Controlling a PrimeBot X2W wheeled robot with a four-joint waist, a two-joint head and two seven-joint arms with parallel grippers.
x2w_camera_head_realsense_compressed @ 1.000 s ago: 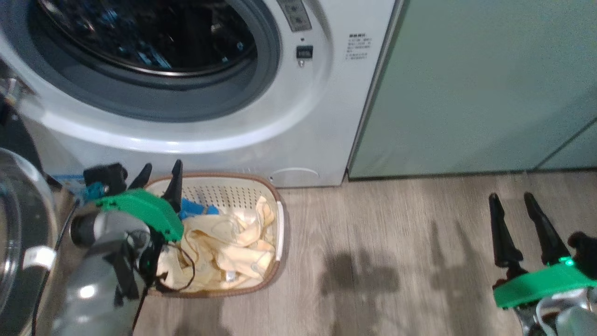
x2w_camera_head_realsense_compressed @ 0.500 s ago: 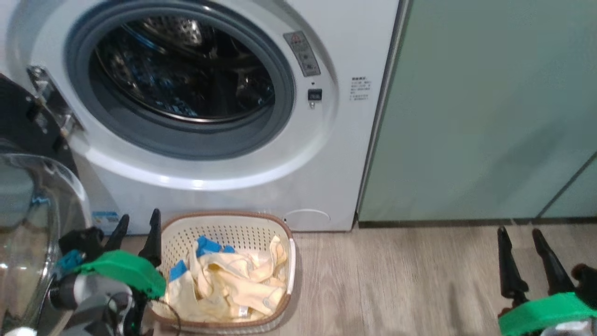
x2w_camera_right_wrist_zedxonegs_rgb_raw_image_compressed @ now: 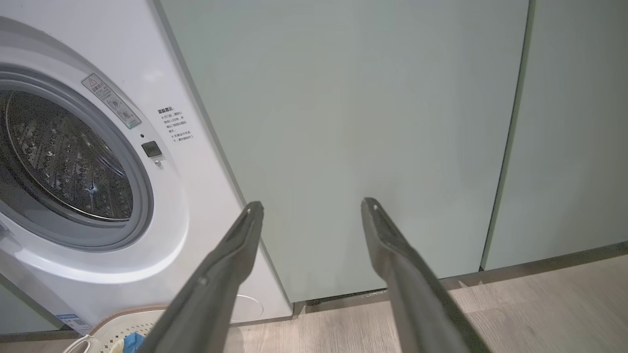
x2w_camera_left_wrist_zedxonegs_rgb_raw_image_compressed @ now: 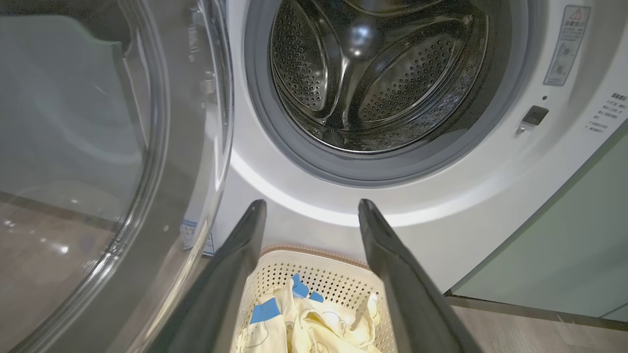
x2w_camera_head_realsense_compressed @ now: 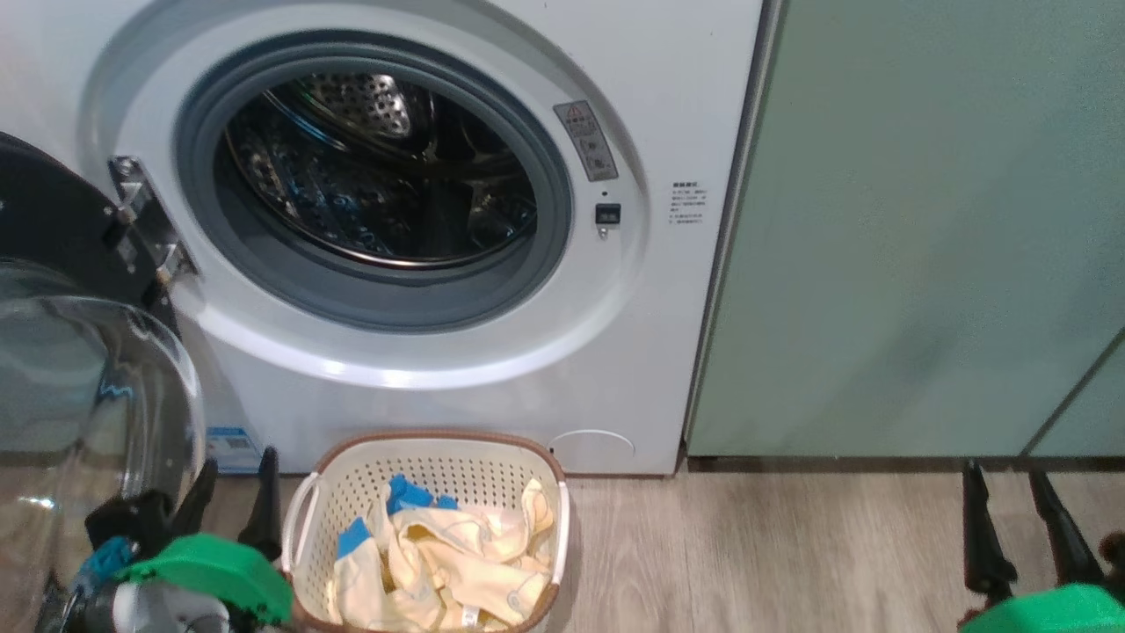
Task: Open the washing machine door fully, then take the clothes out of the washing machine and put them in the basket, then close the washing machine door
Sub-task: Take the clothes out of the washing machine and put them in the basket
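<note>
A: The clothes point(x2w_camera_head_realsense_compressed: 439, 563) are noted heaped in the basket point(x2w_camera_head_realsense_compressed: 431, 437), which is set on the floor point(x2w_camera_head_realsense_compressed: 747, 545) just before the washing machine point(x2w_camera_head_realsense_compressed: 668, 352). The drum point(x2w_camera_left_wrist_zedxonegs_rgb_raw_image_compressed: 373, 73) appears emptied.

B: Agreed. The door point(x2w_camera_head_realsense_compressed: 53, 229) is swung wide at the left, and closing it is judged the one step left. The left hand point(x2w_camera_head_realsense_compressed: 239, 462) and right hand point(x2w_camera_head_realsense_compressed: 1004, 470) are spread wide, with nothing held.

One washing machine point(x2w_camera_head_realsense_compressed: 668, 352), one door point(x2w_camera_head_realsense_compressed: 48, 215), one basket point(x2w_camera_head_realsense_compressed: 457, 470).

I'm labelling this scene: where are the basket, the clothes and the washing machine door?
the basket point(x2w_camera_head_realsense_compressed: 483, 470): head view, perforated rear wall.
the clothes point(x2w_camera_head_realsense_compressed: 457, 563): head view, cream fabric, mid-pile.
the washing machine door point(x2w_camera_head_realsense_compressed: 88, 378): head view, clear glass bowl.
</note>
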